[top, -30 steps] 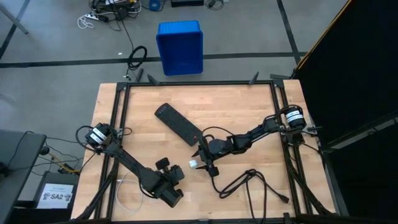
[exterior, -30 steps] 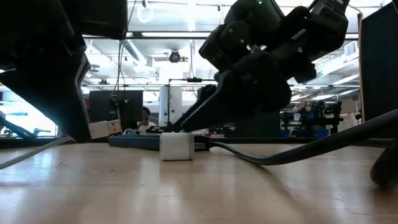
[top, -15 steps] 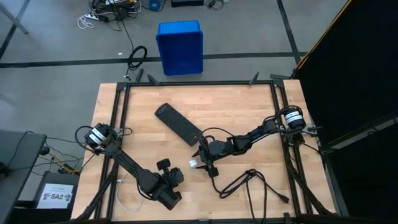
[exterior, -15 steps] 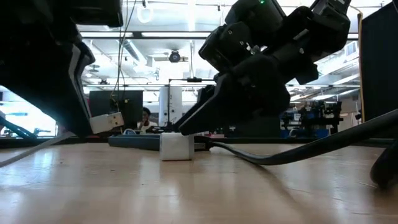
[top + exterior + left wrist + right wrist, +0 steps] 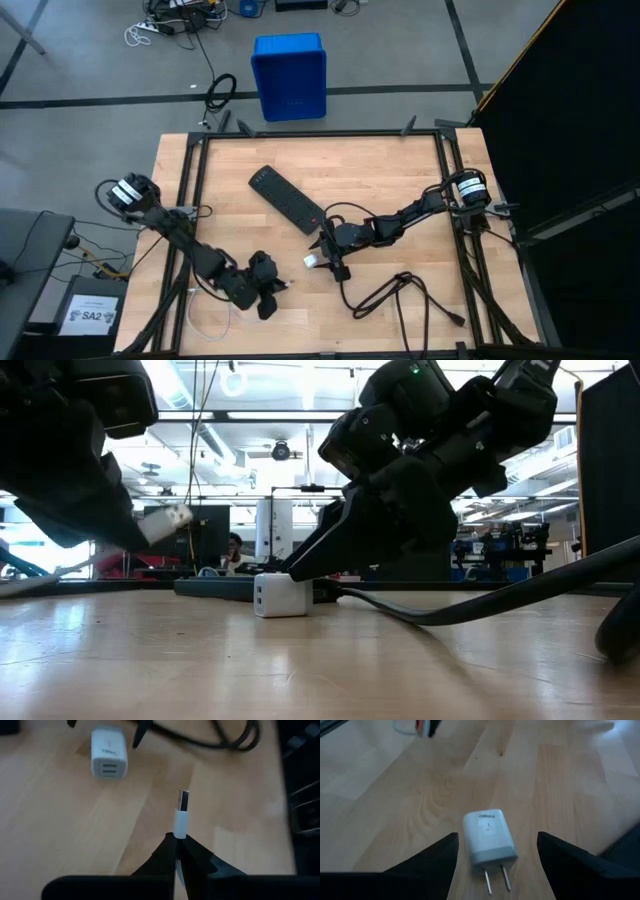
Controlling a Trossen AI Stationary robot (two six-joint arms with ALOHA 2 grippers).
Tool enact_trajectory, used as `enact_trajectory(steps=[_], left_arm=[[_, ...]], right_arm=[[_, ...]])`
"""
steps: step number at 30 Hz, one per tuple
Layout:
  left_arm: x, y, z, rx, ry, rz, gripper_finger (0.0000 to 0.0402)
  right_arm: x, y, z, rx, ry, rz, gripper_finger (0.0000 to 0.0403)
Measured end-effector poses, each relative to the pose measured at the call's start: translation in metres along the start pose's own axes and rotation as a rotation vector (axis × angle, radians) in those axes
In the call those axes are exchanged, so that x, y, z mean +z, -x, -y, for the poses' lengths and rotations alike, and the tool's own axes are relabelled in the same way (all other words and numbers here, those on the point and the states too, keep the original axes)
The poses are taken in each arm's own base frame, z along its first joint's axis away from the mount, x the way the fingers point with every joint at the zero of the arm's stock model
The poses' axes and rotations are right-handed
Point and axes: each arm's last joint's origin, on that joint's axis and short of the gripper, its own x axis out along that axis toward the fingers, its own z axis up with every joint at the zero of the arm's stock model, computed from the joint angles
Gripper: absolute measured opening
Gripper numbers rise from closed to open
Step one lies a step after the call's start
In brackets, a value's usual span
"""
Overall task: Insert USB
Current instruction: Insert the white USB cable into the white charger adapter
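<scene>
The white cube charger block [image 5: 313, 261] lies on its side on the wooden table; in the left wrist view its two ports [image 5: 109, 769] face my left gripper. My left gripper [image 5: 177, 840] hovers near the table's near-left part [image 5: 272, 290], shut on the USB plug [image 5: 181, 817], with the metal tip [image 5: 184, 800] pointing toward the charger. The thin white cable [image 5: 200, 310] trails off the table's near-left side. My right gripper [image 5: 497, 839] is open, its fingers either side of the charger [image 5: 489, 840] with gaps showing; the prongs [image 5: 496, 881] point back at it. My left gripper pinches the USB plug by the rear of its white shell [image 5: 179, 831] between its two fingertips. The fingers lie along the plug, whose metal tip sticks out ahead. The plug is lifted clear of the table and tilted [image 5: 165, 518].
A long black power strip [image 5: 287, 198] lies diagonally behind the charger. A thick black cord [image 5: 400, 295] loops over the table's near-right part. Bare wood [image 5: 380, 170] lies toward the far side. A blue bin [image 5: 290, 75] stands on the floor beyond.
My left gripper has risen and swung a little toward the table's left, carrying the USB plug upward and tipping it. The charger has turned slightly on the table, so its port face now shows in the low view.
</scene>
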Motion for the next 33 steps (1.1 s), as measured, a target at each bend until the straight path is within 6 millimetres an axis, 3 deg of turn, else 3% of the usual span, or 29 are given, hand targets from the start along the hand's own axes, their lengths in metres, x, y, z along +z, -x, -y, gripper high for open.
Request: enact_trajectory(steps=[9,27,33], left_arm=[[0.003,-0.001,-0.001,-0.007,0.051,0.154,0.0000],[0.006,0.000,-0.003,0.058,0.087,0.255,0.0000],[0.006,0.000,-0.003,0.048,0.144,0.249,0.0000]], right_arm=[[-0.001,0.000,0.002,0.089,0.007,0.005,0.0240],[0.000,0.000,0.002,0.095,-0.015,0.015,0.0233],[-0.014,-0.016,0.001,0.099,-0.049,-0.008,0.0235]])
